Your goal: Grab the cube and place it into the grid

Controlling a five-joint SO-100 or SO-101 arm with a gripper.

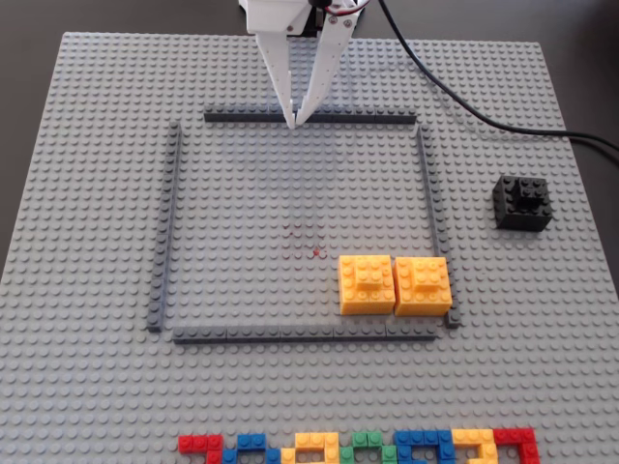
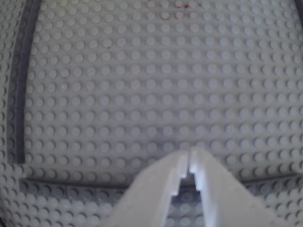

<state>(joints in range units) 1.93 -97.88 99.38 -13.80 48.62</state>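
Note:
The black cube [image 1: 522,202] sits on the grey baseplate to the right of the grid, outside it, in the fixed view. The grid [image 1: 295,227] is a square of light grey baseplate outlined by dark grey strips. My white gripper [image 1: 295,123] hangs over the grid's far strip, fingertips together and empty. In the wrist view my gripper [image 2: 189,158] is shut with nothing between its fingers, above the far strip [image 2: 71,185]. The cube is out of the wrist view.
Two yellow-orange blocks [image 1: 395,284] stand side by side inside the grid's near right corner. A row of multicoloured bricks [image 1: 358,449] lies along the near edge. A black cable [image 1: 464,101] runs across the far right. Small red marks [image 1: 316,252] dot the grid's middle.

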